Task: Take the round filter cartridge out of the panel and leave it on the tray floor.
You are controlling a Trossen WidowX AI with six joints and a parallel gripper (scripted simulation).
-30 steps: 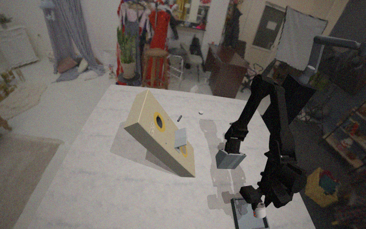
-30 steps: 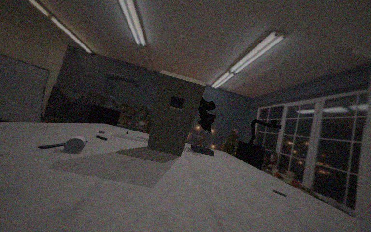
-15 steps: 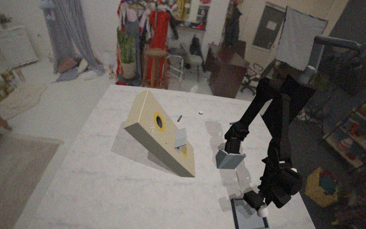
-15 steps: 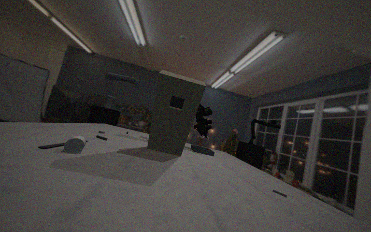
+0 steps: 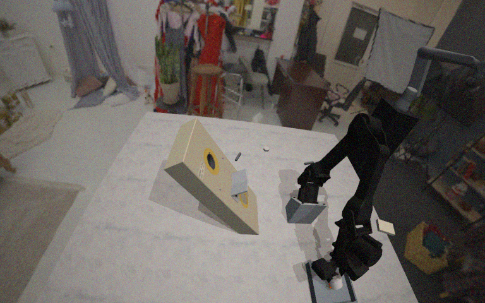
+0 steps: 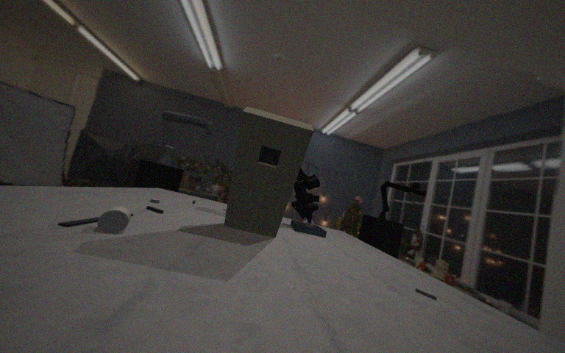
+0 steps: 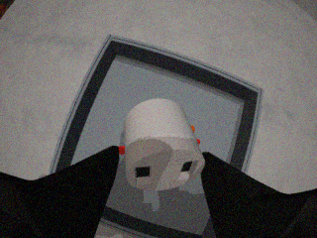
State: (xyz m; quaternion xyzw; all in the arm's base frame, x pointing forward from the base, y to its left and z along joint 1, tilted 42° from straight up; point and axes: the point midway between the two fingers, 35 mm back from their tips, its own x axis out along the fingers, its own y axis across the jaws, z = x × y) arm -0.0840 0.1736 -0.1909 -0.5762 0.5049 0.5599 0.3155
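The round filter cartridge is whitish, with two dark slots on the face turned to the wrist camera. My gripper is shut on its sides. The cartridge is inside the outline of the tray, a shallow blue-grey tray with dark inner walls. I cannot tell whether it touches the tray floor. The service panel is a tilted cream slab. Its upper round opening has a yellow ring and looks dark and empty.
A grey flap stands out from the panel over a lower yellow ring. The arm's base stands on a blue-grey block. A grey cylinder and a dark bar lie behind the panel. A cream block is at the right.
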